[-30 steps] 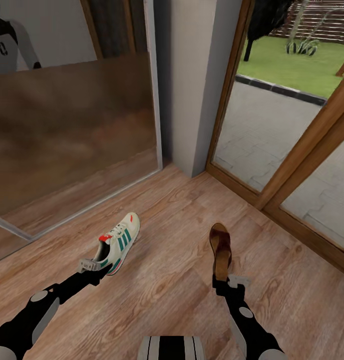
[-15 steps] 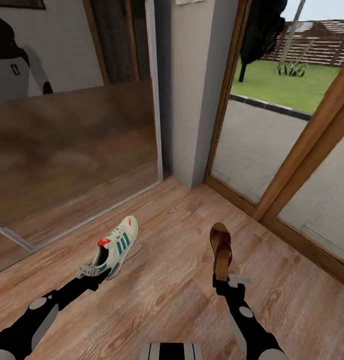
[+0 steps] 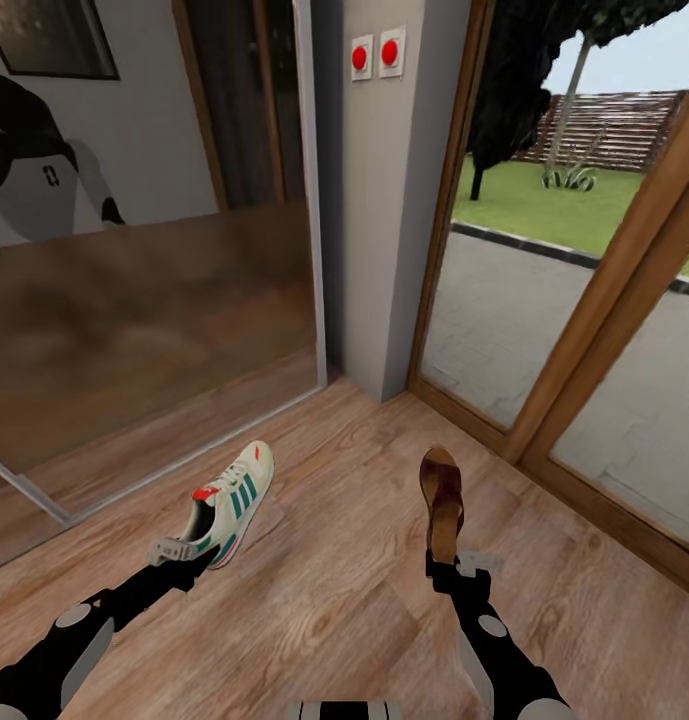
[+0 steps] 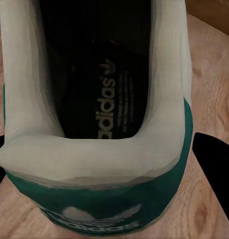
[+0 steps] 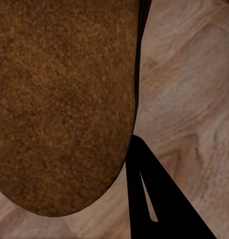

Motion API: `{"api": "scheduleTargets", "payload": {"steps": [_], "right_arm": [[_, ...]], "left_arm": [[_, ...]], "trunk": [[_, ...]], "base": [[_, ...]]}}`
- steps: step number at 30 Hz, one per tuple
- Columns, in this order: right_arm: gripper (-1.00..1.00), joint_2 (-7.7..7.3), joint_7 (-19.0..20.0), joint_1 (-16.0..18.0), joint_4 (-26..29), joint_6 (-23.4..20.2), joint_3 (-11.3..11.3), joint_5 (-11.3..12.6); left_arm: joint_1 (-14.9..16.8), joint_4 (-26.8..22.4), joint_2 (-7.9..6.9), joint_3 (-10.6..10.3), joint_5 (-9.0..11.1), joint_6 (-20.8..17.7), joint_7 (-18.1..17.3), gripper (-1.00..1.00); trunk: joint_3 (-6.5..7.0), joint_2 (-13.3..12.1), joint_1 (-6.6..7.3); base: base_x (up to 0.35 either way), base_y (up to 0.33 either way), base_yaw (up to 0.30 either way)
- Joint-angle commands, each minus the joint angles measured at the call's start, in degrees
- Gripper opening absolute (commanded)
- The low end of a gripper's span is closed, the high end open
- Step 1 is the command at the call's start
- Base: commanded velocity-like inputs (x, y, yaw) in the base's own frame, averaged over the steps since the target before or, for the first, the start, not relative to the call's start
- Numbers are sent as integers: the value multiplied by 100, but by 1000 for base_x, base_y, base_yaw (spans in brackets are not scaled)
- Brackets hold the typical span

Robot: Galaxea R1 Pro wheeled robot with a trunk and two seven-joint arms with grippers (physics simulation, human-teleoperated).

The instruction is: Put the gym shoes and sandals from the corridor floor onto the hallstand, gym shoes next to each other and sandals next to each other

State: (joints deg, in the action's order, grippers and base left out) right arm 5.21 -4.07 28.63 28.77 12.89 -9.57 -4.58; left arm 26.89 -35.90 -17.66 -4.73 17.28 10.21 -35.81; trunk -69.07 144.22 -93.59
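One cream-white gym shoe [image 3: 234,495] with green stripes points away from me at the left, over the wood corridor floor [image 3: 334,570]. My left gripper [image 3: 184,551] is shut on its green heel [image 4: 102,204], with a dark finger [image 4: 214,162] at each side of the heel cup. One dark-brown sandal [image 3: 442,495] points away at the right. My right gripper [image 3: 446,566] is shut on its near end. In the right wrist view the tan insole [image 5: 59,99] is close up, with one black finger [image 5: 156,199] beside it. The hallstand is out of view.
A large mirror panel [image 3: 144,300] at the left reflects the floor and my body. A grey wall post [image 3: 384,200] with two red buttons [image 3: 376,53] stands ahead. Wood-framed glass doors [image 3: 584,330] run along the right, with a paved yard beyond.
The head camera has tilted upward, bringing the red buttons and more of the wall into view. Both grippers keep their hold on the gym shoe and the sandal.
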Motion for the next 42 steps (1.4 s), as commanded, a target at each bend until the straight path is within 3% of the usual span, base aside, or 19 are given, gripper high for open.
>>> {"api": "scheduleTargets", "payload": {"steps": [1, 17, 25, 38, 42], "right_arm": [[-100, 6, -6, 3, -8, 12, -29, -26], [-100, 6, -6, 3, -29, 12, -30, -26], [-100, 6, -6, 3, -29, 12, -32, -26], [-100, 6, -6, 3, -29, 12, -32, -26], [-100, 6, -6, 3, -29, 12, -31, -26]], "left_arm": [[5, 12, -9, -36, 29, 33, 9, -100], [3, 176, -4, -36, 21, 34, 21, -100], [3, 179, -1, -36, 21, 34, 21, -100], [2, 179, -1, -36, 21, 34, 21, -100], [3, 179, -1, -36, 21, 34, 21, -100]], "trunk": [[28, 0, 3], [534, -22, 45], [609, -22, 45], [1020, -39, 78], [1057, -39, 78]], "base": [[0, 0, 0], [0, 0, 0], [0, 0, 0], [0, 0, 0], [0, 0, 0]]}}
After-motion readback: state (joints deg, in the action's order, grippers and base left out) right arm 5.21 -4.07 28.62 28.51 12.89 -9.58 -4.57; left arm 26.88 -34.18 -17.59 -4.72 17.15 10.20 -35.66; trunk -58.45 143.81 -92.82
